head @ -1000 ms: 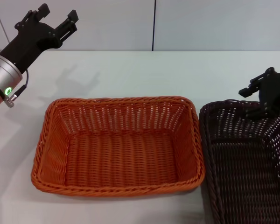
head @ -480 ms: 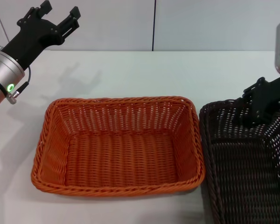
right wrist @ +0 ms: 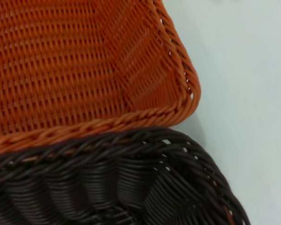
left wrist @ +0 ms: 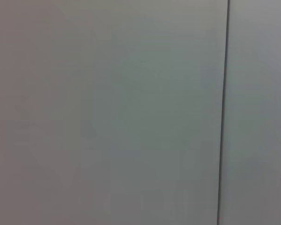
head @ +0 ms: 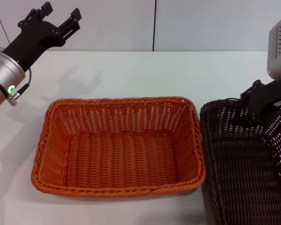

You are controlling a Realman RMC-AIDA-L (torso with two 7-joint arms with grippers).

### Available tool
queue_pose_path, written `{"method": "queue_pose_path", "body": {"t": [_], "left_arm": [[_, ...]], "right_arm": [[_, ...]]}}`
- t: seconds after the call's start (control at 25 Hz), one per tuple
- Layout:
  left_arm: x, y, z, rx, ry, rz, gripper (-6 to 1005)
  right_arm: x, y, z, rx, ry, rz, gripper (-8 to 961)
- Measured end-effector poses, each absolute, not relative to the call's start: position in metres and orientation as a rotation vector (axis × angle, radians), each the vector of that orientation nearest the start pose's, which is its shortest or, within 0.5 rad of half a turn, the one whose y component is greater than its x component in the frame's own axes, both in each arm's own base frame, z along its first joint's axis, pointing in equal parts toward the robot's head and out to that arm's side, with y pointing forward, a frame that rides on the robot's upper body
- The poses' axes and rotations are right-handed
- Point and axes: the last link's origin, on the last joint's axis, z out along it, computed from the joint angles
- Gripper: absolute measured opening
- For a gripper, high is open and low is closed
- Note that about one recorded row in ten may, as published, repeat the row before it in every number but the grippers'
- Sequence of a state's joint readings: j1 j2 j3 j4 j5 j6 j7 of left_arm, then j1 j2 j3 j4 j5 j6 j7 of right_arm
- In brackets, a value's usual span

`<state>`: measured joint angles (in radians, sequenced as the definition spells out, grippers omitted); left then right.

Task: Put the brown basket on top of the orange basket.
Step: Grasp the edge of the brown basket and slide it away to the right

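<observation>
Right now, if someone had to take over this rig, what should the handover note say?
Left claw: open, raised over the far left of the table, holding nothing, well away from both baskets.
Right claw: at the far rim of the brown basket; whether it has gripped the rim cannot be seen.
Orange basket: on the table at centre, nothing in it. The brown basket sits on the table to its right, rims side by side and very close.
Done: right arm brought to the brown basket.
Left: grip the rim, lift the brown basket, set it on top of the orange one.
</observation>
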<state>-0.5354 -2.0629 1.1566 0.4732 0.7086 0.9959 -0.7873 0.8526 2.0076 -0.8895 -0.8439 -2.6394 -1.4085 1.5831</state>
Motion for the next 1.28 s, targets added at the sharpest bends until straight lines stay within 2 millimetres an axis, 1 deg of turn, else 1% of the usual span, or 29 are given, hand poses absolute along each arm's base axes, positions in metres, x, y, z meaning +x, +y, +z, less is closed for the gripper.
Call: {"method": "queue_pose_path", "body": {"t": [0.08, 0.2, 0.36, 0.56, 0.76, 0.8, 0.84, 0.96, 1.0, 1.04, 1.12, 1.28], "left_arm": [[-0.248, 0.409, 0.029, -1.870, -0.481, -0.957, 844], [-0.249, 0.409, 0.029, -1.869, -0.483, -0.955, 844], [-0.253, 0.408, 0.031, -1.859, -0.489, -0.950, 844], [-0.253, 0.408, 0.031, -1.855, -0.490, -0.949, 844], [-0.254, 0.408, 0.033, -1.853, -0.488, -0.948, 844], [-0.254, 0.408, 0.033, -1.853, -0.488, -0.948, 844], [-0.255, 0.408, 0.034, -1.846, -0.490, -0.948, 844], [-0.258, 0.408, 0.036, -1.830, -0.500, -0.948, 844], [-0.258, 0.408, 0.036, -1.830, -0.500, -0.948, 844], [-0.259, 0.408, 0.037, -1.824, -0.503, -0.948, 844], [-0.260, 0.408, 0.038, -1.814, -0.506, -0.949, 844], [-0.260, 0.409, 0.040, -1.808, -0.506, -0.951, 844]], "right_arm": [[0.216, 0.421, 0.029, -2.807, 0.129, -0.446, 535], [0.217, 0.421, 0.026, -2.801, 0.110, -0.484, 356], [0.218, 0.421, 0.025, -2.795, 0.105, -0.497, 336], [0.216, 0.419, 0.029, -2.796, 0.106, -0.494, 329], [0.215, 0.411, 0.041, -2.811, 0.101, -0.497, 327], [0.214, 0.407, 0.048, -2.811, 0.099, -0.498, 326], [0.214, 0.407, 0.048, -2.811, 0.099, -0.498, 319], [0.215, 0.398, 0.058, -2.836, 0.111, -0.501, 298], [0.216, 0.392, 0.064, -2.859, 0.133, -0.499, 291], [0.216, 0.392, 0.064, -2.859, 0.133, -0.499, 284], [0.219, 0.387, 0.071, -2.879, 0.164, -0.497, 270], [0.229, 0.381, 0.081, -2.901, 0.236, -0.517, 242]]}}
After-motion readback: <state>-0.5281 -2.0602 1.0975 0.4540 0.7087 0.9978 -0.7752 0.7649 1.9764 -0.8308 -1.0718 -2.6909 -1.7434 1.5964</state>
